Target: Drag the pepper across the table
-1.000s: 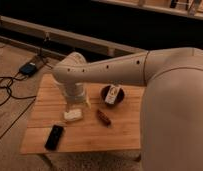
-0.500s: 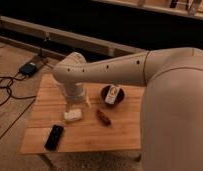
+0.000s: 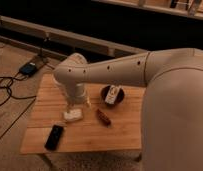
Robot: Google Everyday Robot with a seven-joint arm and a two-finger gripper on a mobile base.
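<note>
Seeing claw (image 3: 78,104) low over pale block (image 3: 72,115), left-centre of bench (image 3: 120,134); can't tell how wide. Pepper (image 3: 103,117) mid-bench, just right, apart. Could shove block instead, or flick pepper toward bowl (image 3: 113,95), if misaligned.

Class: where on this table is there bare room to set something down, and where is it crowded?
Bare wood: the front strip of the light-wood plank table, right of the flat black phone and before the dark red-brown pepper; also the left rear corner. Crowded: the middle, where the gripper hangs by the pale whitish block, beside the dark bowl.
</note>
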